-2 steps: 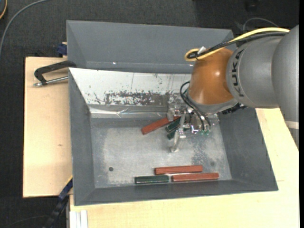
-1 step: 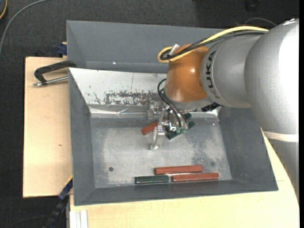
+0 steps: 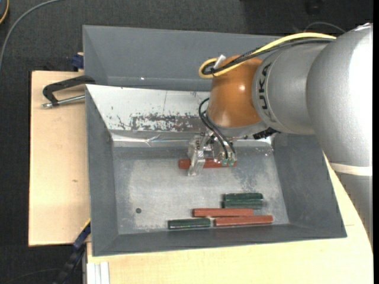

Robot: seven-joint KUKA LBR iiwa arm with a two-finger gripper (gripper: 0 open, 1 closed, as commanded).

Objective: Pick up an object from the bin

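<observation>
Camera view: the gripper is positioned directly over a red bar on the bin floor. The bar's long axis runs across the view, passing beneath the gripper. The gripper's opening cannot be told. Other red and green bars lie well apart, nearward of the gripper.

Red bar at back, half hidden under claw

You are looking at a thick, rounded, silver-grey arm with black KUKA lettering near its wrist. A glossy orange cover, dome-shaped, caps the wrist. A yellow cable runs along the arm's top to the cover, and thin dark wires drop from it to a small grey metal gripper.
</observation>
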